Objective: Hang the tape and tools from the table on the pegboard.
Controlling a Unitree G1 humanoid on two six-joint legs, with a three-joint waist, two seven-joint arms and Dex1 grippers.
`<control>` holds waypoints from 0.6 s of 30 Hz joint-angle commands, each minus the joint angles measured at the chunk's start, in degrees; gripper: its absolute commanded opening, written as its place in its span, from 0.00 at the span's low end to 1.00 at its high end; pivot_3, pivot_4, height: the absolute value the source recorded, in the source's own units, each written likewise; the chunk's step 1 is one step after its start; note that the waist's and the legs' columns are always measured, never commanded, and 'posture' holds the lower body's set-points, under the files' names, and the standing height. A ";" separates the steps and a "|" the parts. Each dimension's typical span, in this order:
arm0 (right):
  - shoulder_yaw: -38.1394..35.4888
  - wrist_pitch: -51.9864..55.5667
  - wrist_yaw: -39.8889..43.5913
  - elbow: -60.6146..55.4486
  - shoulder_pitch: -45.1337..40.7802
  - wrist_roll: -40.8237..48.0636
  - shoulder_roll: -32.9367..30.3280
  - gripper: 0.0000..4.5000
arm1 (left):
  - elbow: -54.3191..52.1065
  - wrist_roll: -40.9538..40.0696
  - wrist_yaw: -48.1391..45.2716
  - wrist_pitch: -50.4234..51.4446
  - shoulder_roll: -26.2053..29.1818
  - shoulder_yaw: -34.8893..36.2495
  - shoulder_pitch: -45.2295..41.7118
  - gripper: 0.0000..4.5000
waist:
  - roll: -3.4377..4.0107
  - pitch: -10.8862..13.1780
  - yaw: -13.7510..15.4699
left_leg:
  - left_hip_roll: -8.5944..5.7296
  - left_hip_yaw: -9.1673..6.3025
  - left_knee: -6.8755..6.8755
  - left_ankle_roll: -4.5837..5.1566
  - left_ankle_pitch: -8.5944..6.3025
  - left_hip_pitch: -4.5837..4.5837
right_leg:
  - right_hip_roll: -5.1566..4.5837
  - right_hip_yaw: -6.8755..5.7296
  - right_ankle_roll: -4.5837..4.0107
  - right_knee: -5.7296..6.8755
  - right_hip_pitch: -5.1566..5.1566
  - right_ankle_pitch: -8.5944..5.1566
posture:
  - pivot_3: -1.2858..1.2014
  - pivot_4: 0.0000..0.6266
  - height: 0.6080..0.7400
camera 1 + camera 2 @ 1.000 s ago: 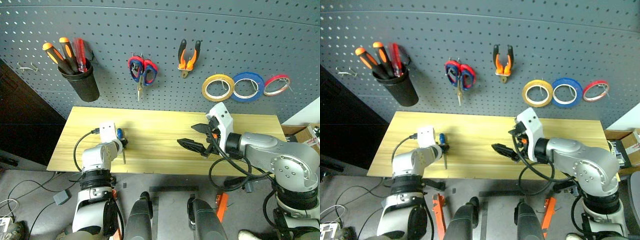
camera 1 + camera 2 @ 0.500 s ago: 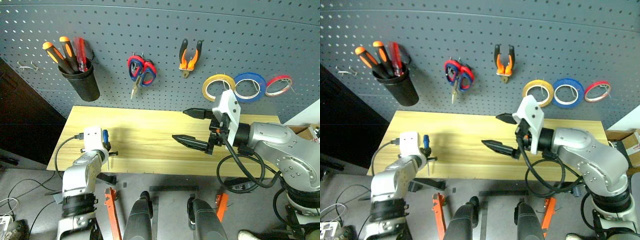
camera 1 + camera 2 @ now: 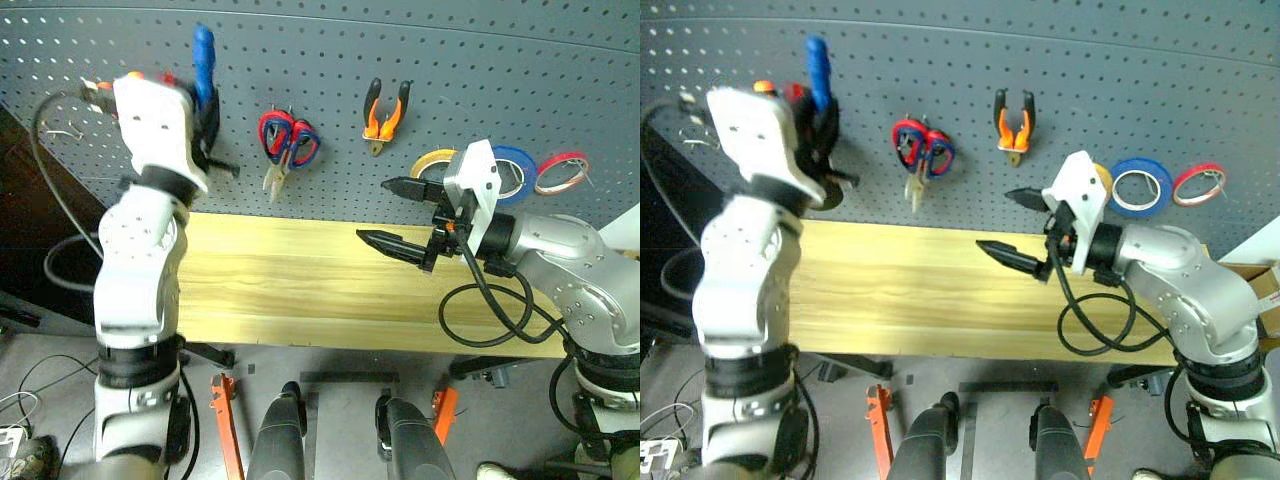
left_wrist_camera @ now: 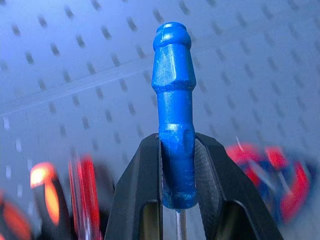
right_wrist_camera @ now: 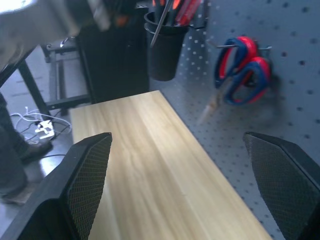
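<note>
Screwdriver [image 4: 173, 125] first: I see its blue handle clamped between my left gripper's [image 4: 175, 165] two black fingers, handle end up and the steel shaft pointing down between them. That gripper is raised in front of the pegboard [image 3: 480, 70], just beside the black cup [image 5: 165, 45] that holds the orange-handled and red-handled screwdrivers. My right gripper [image 3: 395, 215] hovers over the table [image 3: 300, 290] with its fingers wide apart and nothing between them, pointing toward the left side of the bench. On the board I see the scissors with red and blue loops [image 3: 287, 145] hanging from a hook, the orange-and-black pliers [image 3: 384, 115] on the next hook, and then the yellow tape roll [image 3: 432, 163], partly hidden behind my right wrist, beside the blue tape ring [image 3: 515, 170] and the thin red tape ring [image 3: 560, 170].
</note>
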 commanded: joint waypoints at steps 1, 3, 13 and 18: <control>0.17 -2.59 1.44 -0.42 -1.03 -1.96 -0.69 1.00 | 5.09 0.09 2.36 -3.40 1.08 3.51 -6.26 0.12 | 0.00 0.00 -0.17 | 0.00 -0.01 -0.01 0.00 0.00 0.00 | 0.03 -0.01 0.01 0.01 0.00 -0.01 | 0.50 0.44 1.00; -0.25 -2.75 0.83 -0.08 -1.60 -2.32 0.10 1.00 | 8.46 0.83 2.51 -5.49 2.19 4.10 -8.28 0.12 | 0.00 0.00 -0.50 | -0.01 -0.03 -0.03 -0.01 -0.02 -0.01 | 0.04 -0.02 0.03 0.03 0.00 -0.02 | 0.50 0.44 1.00; -2.79 -1.35 -1.66 1.61 -4.43 -1.61 1.82 1.00 | 17.06 3.05 3.39 -13.09 4.66 4.41 -8.35 0.12 | -0.01 0.00 -0.68 | -0.01 -0.03 0.10 -0.04 -0.05 0.00 | 0.03 -0.02 0.06 0.08 0.06 -0.01 | 0.49 0.45 1.00; -3.00 -1.45 -1.70 1.82 -4.89 -1.44 1.93 1.00 | 18.36 4.82 3.38 -15.93 5.82 4.38 -4.21 0.12 | 0.00 0.00 -0.72 | -0.01 -0.03 0.13 -0.03 -0.05 0.03 | 0.03 0.00 0.06 0.11 0.08 0.00 | 0.49 0.44 1.00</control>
